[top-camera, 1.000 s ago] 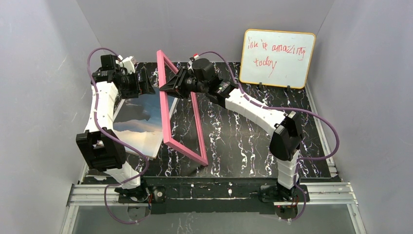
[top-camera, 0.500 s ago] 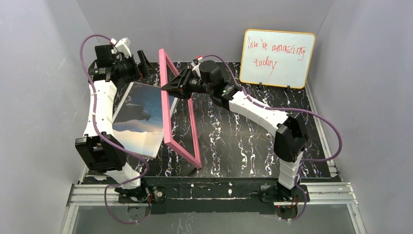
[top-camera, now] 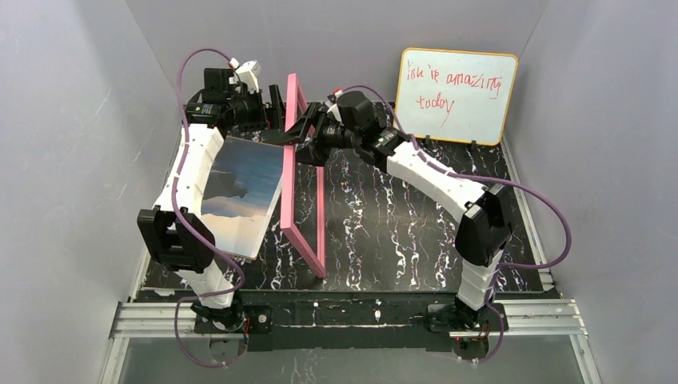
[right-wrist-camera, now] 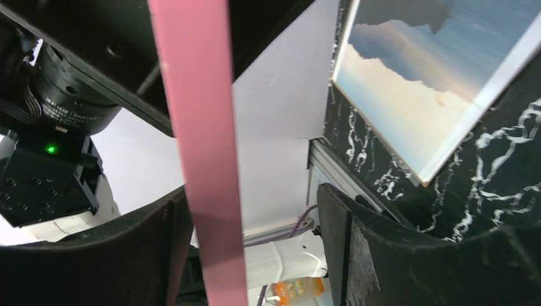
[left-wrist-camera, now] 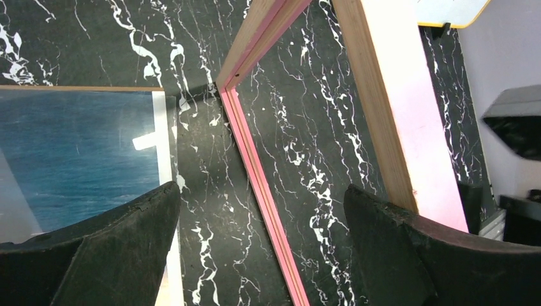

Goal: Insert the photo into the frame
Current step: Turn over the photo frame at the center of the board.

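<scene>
**Two pincers apart, a glossy print lying beside an upright frame**

At 9 o'clock on the black, white-veined marble tabletop (top-camera: 400, 224) lies the photo (top-camera: 240, 188), a rectangular glossy print of blue sea, dark mountains and pale sky. It is picture side up, but I cannot tell whether it lies quite flat. The left pincer (top-camera: 272, 108) hovers beyond its far edge, near 11 o'clock, with fingers spread wide and holding nothing.

Just right of the print, the thin pink rectangular frame (top-camera: 286, 184) stands on edge, running from 12 toward 6 o'clock. The right pincer (right-wrist-camera: 252, 191) straddles its top rail with jaws apart. One finger meets the pink bar, and wall shows beside the other. A yellow-edged whiteboard (top-camera: 456, 96) with red writing leans at 1 o'clock.

The print is likely light, thin, bendy and slick. It probably wants a gentle pinch at a border or corner, not on its face. The frame looks stiff but tippy, and its rails seem the safe hold.
</scene>
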